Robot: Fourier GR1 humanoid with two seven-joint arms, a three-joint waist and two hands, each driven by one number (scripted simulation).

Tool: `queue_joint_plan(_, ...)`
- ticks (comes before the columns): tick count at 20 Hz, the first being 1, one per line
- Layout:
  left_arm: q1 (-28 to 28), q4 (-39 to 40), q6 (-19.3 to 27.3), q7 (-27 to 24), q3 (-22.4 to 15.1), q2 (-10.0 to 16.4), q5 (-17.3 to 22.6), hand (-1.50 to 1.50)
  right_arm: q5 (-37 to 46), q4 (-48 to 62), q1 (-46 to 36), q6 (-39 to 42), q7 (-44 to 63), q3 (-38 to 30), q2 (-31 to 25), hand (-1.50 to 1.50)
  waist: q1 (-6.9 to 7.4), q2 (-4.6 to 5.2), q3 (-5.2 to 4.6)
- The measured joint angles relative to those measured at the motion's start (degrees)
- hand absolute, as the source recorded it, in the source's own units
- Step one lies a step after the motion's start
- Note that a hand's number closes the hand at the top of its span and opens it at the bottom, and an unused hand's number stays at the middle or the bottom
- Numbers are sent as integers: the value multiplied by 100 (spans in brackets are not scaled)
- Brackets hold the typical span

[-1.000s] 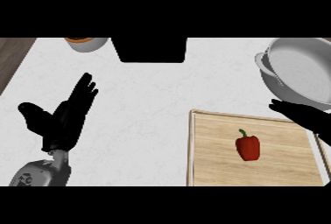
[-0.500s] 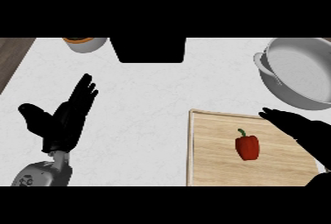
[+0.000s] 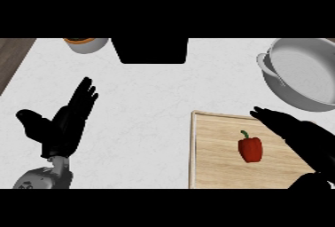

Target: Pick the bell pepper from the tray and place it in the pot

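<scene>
- The right hand (image 3: 297, 135) has been brought in from the right edge over the tray (image 3: 212, 155), and the gap to the bell pepper (image 3: 250, 149) has narrowed only a little!
- Its fingers are seen stretched out straight and close together, with nothing held.
- The bell pepper is found lying on the tray just left of those fingers, nearer than the fingertips and apart from them, its long axis laid with the stem pointing away from the robot.
- The pot (image 3: 307, 71) is set beyond the fingertips.
- The left hand (image 3: 65, 126) is rested open, fingers up, well apart, so the grasp is judged to fall to the right hand.
</scene>
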Motion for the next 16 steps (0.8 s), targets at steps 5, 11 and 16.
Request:
queue_joint_plan(5,-32,102,-46,-29,22,-131,-141,0,452,247,-101,49,282,179,480,-150,1,1,0)
queue_joint_plan(11,-150,27,-105,172,135,-189,-205,0,1191,863,-180,-87,71,316,737,-150,6,3,1)
queue_joint_plan(16,-200,68,-205,180,243,-261,-257,0,1724,1239,-173,-162,-213,455,956,-150,2,3,1)
